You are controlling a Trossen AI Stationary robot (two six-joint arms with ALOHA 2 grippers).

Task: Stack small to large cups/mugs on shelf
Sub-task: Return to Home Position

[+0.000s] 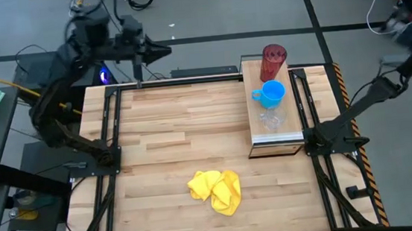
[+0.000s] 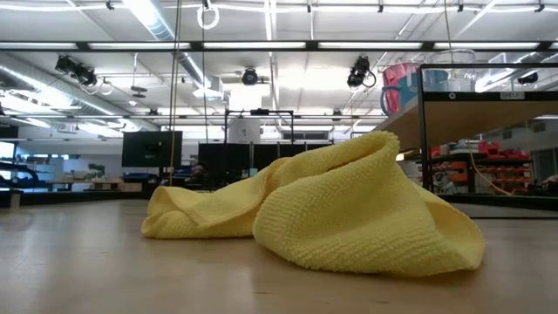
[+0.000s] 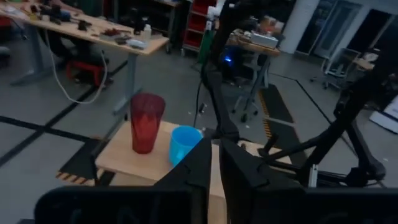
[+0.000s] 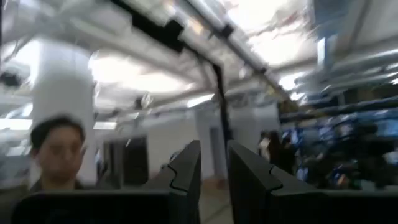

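Note:
The light-wood shelf [image 1: 291,127] stands at the table's right side. On it, in a row from far to near, stand the dark red ribbed tumbler [image 1: 273,61], the blue mug [image 1: 271,92] and the small clear cup [image 1: 270,119], each on its base. The tumbler [image 3: 147,121] and the mug [image 3: 184,144] also show in the left wrist view. My left gripper [image 1: 161,50] hangs beyond the table's far left corner, its fingers [image 3: 199,168] almost together and empty. My right gripper [image 4: 213,165] is raised off the table's far right, open by a narrow gap and empty.
A crumpled yellow cloth [image 1: 216,191] lies on the tabletop near the front edge, and it fills the low view [image 2: 331,205]. Black frame rails run along the table's left side [image 1: 106,132] and right side [image 1: 312,114]. A person shows in the right wrist view [image 4: 56,155].

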